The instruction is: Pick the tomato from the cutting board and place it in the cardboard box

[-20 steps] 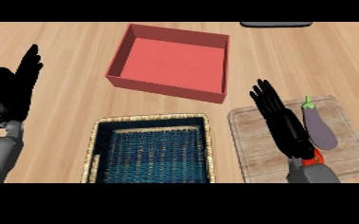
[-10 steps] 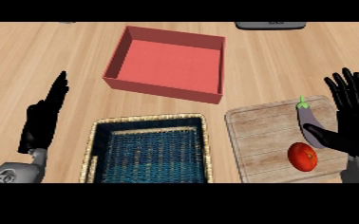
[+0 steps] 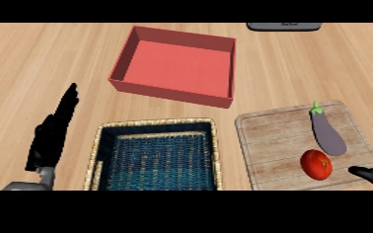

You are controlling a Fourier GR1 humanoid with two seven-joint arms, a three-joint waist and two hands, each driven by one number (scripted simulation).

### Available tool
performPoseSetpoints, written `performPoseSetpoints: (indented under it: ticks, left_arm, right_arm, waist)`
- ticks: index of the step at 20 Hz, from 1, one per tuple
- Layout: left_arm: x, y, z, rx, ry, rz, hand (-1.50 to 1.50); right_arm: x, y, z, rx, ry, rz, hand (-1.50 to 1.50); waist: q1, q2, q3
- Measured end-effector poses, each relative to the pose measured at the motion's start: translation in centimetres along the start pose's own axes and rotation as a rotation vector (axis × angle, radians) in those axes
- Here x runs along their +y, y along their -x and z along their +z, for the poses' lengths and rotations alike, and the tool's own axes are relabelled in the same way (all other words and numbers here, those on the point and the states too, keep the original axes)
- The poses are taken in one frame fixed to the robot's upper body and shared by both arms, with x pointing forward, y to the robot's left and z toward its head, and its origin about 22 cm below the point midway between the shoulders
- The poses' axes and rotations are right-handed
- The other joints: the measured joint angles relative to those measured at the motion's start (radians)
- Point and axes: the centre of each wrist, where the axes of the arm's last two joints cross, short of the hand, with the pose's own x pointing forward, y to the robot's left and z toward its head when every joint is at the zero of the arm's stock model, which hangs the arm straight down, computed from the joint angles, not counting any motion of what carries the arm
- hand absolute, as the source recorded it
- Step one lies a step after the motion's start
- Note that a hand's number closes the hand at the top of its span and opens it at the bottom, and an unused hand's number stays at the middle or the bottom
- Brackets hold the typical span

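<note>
**Right hand pulls off the tomato**

My right hand point(image 3: 361, 173) has slid out to four o'clock — only a fingertip shows, so I can't tell its spread. The tomato point(image 3: 316, 164) sits exposed on the cutting board point(image 3: 277, 143), below the eggplant point(image 3: 328, 134). Box point(image 3: 177, 64) waits at eleven. Left hand point(image 3: 51, 138) rests flat, fingers straight — nothing grasped yet.

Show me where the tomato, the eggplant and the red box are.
tomato point(image 3: 316, 164), head view, middle of its red skin
eggplant point(image 3: 328, 133), head view, middle of its purple body
red box point(image 3: 173, 94), head view, its near wall
</note>
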Motion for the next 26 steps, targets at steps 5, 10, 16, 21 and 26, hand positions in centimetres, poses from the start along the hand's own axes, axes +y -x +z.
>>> performPoseSetpoints:
  ticks: [5,10,16,21,26]
  left_arm:
    - [-0.3,0.3,0.4,0.003,-0.001,0.005,0.0]
    - [-0.4,0.0,0.6,0.0,0.007,0.002,0.0]
    - [0.4,0.0,0.4,0.002,0.006,0.007,0.0]
    - [-0.5,0.1,0.5,0.006,0.005,0.005,0.0]
    - [-0.5,0.5,0.6,0.002,0.005,0.001,0.0]
  right_arm:
    - [-4.2,-3.6,-0.7,0.088,-0.242,0.251,-1.5]
    - [-5.1,-5.6,-1.2,0.208,-0.482,0.433,-1.5]
    - [-2.5,-6.5,-1.0,0.293,-0.634,0.516,-1.5]
    - [0.1,-6.7,0.1,0.35,-0.634,0.555,-1.5]
    - [1.7,-6.0,0.3,0.392,-0.63,0.594,-1.5]
  waist:
    - [-0.001,0.0,-0.001]
    - [0.003,0.0,-0.001]
    - [0.0,-0.001,-0.001]
    - [-0.001,-0.001,-0.001]
    - [0.002,0.0,0.0]
